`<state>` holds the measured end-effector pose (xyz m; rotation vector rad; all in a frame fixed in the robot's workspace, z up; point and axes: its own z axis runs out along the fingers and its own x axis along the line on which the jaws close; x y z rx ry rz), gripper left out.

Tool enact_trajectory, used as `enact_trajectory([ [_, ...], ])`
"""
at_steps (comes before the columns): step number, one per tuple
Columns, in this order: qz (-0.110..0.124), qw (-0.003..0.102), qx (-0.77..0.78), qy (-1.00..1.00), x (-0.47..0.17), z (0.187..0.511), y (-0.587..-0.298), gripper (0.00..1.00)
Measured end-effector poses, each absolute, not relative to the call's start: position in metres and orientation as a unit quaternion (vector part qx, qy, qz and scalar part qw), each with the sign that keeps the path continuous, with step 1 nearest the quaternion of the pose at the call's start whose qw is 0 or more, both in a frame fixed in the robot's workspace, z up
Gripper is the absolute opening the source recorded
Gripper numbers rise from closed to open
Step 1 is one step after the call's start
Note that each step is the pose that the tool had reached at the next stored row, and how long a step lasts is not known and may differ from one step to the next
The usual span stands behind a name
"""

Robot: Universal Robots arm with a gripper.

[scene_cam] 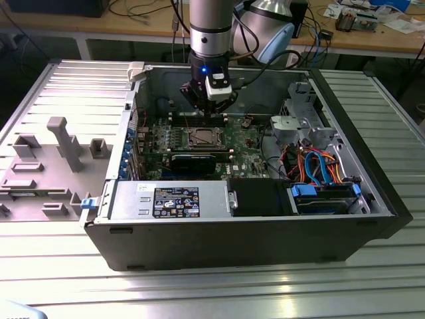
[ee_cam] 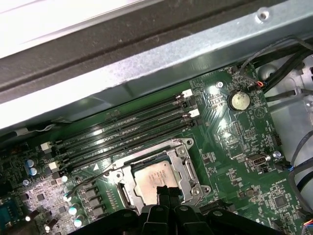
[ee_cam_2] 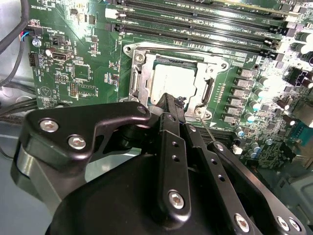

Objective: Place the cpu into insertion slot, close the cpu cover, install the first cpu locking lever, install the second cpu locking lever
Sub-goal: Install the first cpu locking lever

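- Hovering low over the motherboard (scene_cam: 249,136) inside the open computer case (scene_cam: 252,232), the gripper (scene_cam: 209,106) has its two fingers pressed together with nothing between them. In both wrist views the joined tips (ee_cam_2: 169,103) (ee_cam: 166,192) sit at the edge of the insertion slot (ee_cam_2: 209,92).
- The cpu (ee_cam_2: 173,81) (ee_cam: 154,176) lies flat in that slot. Its dull silver top shows through the window of the cpu cover (ee_cam_2: 142,81) (ee_cam: 185,170), which looks to be down over it.
- A thin locking lever (ee_cam_2: 209,131) juts out beside the slot's corner, just next to the fingertips. It looks unlatched, though I cannot be sure from this angle.
- The step in hand reads as the first lever, with the closed tips serving as a pusher.
- Done well, they bear on the rod itself, not on the cover or chip. They press it down and sideways under its hook in one steady sweep, without slipping onto the small parts nearby.
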<state>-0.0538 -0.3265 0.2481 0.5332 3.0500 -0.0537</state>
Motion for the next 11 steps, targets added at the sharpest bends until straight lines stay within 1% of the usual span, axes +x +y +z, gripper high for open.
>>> enact_trajectory([
  [11,-0.017,0.023,0.157,0.987,-0.0538,0.2481,-0.3265,0.11],
])
